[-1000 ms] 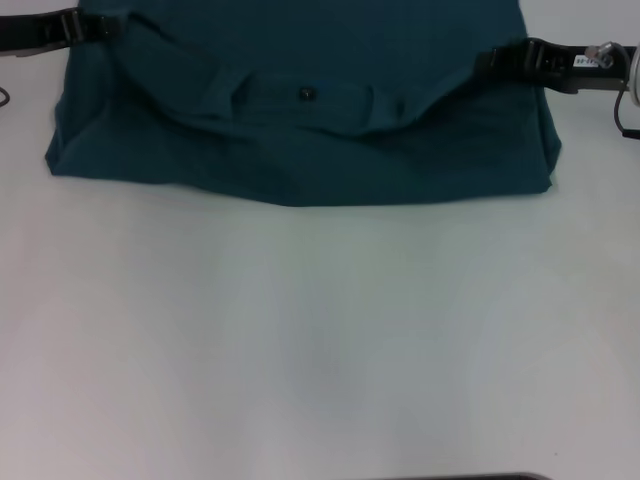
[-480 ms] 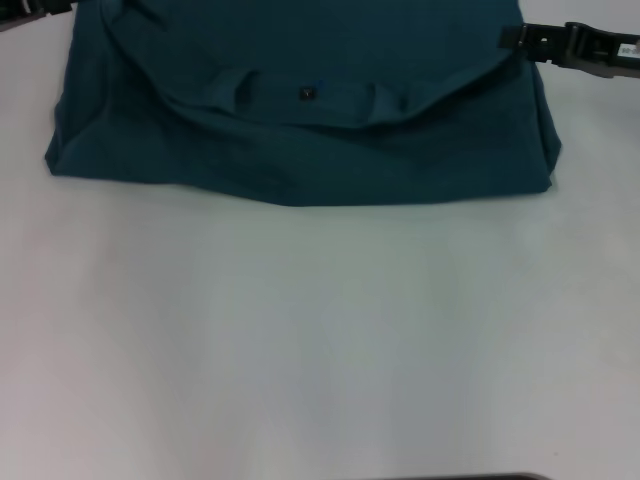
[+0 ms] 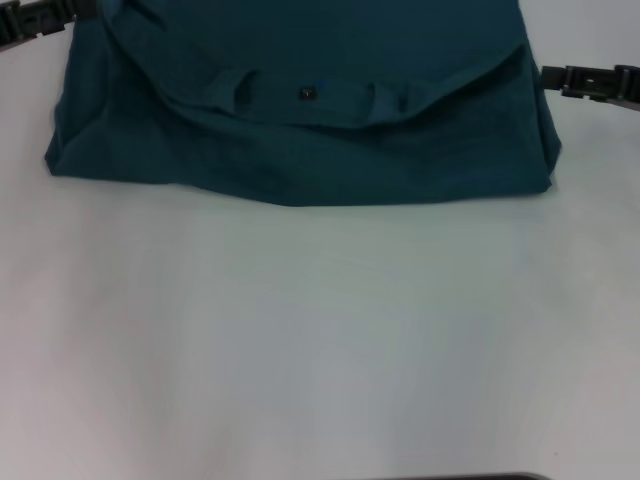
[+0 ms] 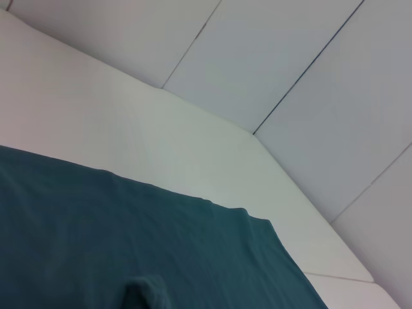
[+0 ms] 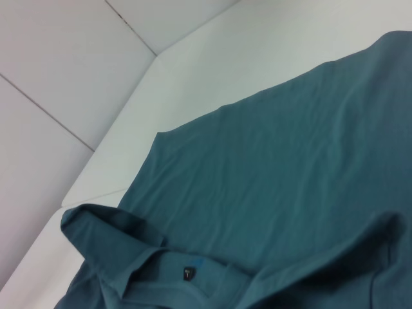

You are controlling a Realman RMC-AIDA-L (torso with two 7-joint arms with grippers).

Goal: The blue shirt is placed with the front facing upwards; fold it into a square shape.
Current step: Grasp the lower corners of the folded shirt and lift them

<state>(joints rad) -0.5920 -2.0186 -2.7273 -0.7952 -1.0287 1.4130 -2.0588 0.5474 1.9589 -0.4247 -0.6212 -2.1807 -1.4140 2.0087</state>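
Observation:
The blue shirt (image 3: 300,150) lies folded at the far edge of the white table (image 3: 320,330). Its top layer is doubled over, so the collar and the small black neck label (image 3: 306,93) face up. The white lettering is hidden. My left gripper (image 3: 80,10) is at the shirt's far left corner, open and holding nothing. My right gripper (image 3: 548,76) is just off the shirt's right edge, open and empty. The left wrist view shows plain teal cloth (image 4: 129,244). The right wrist view shows the shirt (image 5: 290,161) with the label (image 5: 187,273).
White table stretches from the shirt's near fold to the front edge. A dark strip (image 3: 470,477) shows at the bottom of the head view. Pale wall panels (image 4: 290,77) stand behind the table.
Both grippers let go of the folded-over layer and drew outward, away from the shirt's sides. The layer has settled flat, and the collar sits where it was.

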